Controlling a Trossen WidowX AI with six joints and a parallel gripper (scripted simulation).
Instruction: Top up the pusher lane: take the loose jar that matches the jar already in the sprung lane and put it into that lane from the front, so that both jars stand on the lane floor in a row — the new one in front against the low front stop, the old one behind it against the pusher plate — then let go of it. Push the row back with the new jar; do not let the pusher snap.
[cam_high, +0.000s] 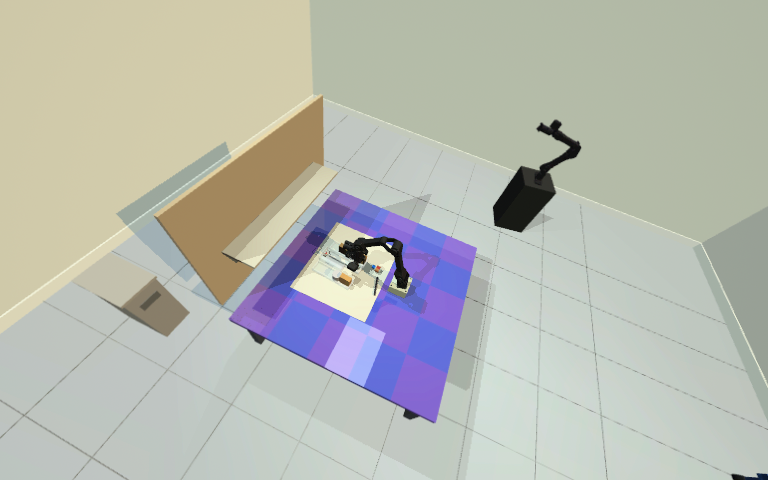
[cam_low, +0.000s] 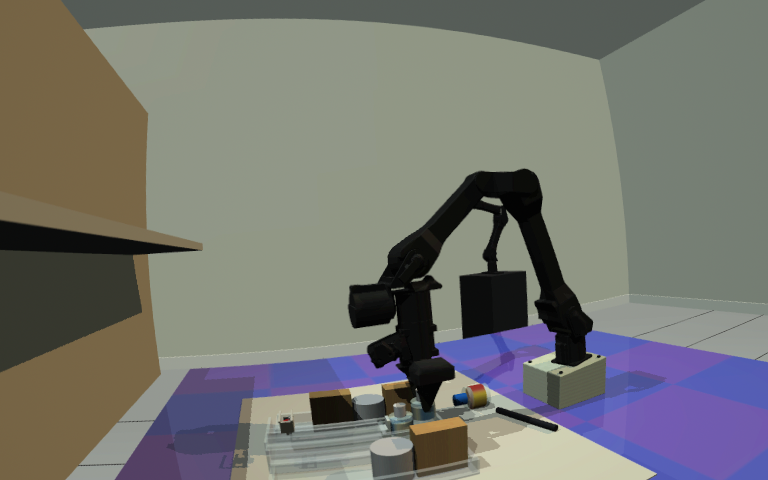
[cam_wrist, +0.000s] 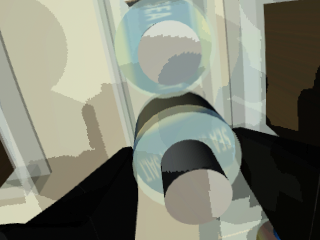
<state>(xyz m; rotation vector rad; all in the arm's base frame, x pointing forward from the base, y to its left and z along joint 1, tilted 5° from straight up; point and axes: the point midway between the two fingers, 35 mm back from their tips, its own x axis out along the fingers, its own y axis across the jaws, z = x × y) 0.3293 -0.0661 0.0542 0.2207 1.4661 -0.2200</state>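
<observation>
The top view looked down obliquely from high and far, taking in the whole room around the purple-and-blue checkered table (cam_high: 396, 362). The exterior view sat low and near at table level, facing the black jointed arm (cam_low: 453, 226) against the walls. The wrist view pointed straight down, very close. All three shared the cream rectangular mat (cam_high: 351, 305).

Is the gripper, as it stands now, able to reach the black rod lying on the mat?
Probably not yet: the gripper is shut on the held jar, so its fingers are occupied, though the black rod lies uncovered nearby.
</observation>
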